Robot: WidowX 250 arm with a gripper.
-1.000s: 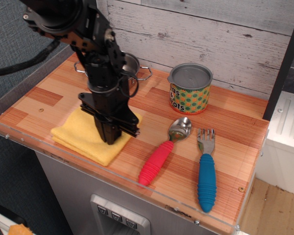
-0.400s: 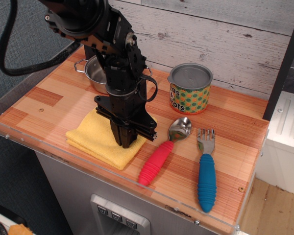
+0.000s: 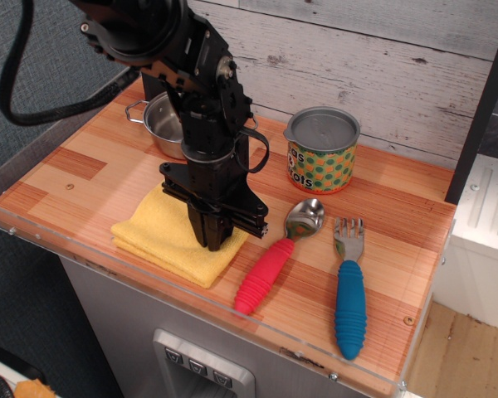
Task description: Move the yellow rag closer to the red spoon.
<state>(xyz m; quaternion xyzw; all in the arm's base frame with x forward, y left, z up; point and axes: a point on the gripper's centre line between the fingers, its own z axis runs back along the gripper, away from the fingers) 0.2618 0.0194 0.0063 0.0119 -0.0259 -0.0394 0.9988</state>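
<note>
The yellow rag [image 3: 162, 236] lies folded near the front edge of the wooden table, its right corner a short way left of the red spoon [image 3: 275, 255]. The spoon lies with its metal bowl toward the back and its ribbed red handle toward the front. My black gripper [image 3: 215, 242] points straight down onto the rag's right part, with its fingers close together and pressed on the cloth. The fingertips are dark and hard to separate, so I cannot tell if cloth is pinched between them.
A blue-handled fork [image 3: 349, 297] lies right of the spoon. A patterned can with a grey lid [image 3: 321, 150] stands behind them. A steel pot [image 3: 168, 124] sits at the back, partly hidden by my arm. A clear raised rim [image 3: 33, 234] edges the table.
The gripper and the rag moved right together, toward the red spoon, uncovering the steel pot behind. Since 0.4 s ago almost nothing has shifted.
</note>
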